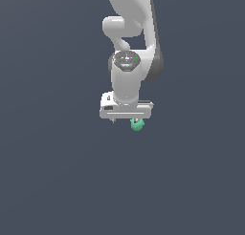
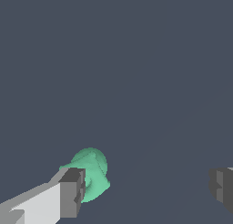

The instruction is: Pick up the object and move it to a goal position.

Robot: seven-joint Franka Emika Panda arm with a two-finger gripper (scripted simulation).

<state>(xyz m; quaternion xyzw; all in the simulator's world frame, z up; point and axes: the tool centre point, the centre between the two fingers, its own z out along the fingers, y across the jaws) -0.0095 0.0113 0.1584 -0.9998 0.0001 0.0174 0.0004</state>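
Note:
The object, a small teal-green rounded lump, shows just under the white gripper hand, toward the exterior view's right. In the wrist view the lump sits right by one dark fingertip, which covers part of it. The other fingertip is far off at the picture's edge. My gripper is open wide and holds nothing; in the exterior view it hangs straight down from the arm. I cannot tell whether the near fingertip touches the lump.
A plain dark grey-blue surface fills both views. The white arm rises behind the gripper. No goal marker and no other object shows.

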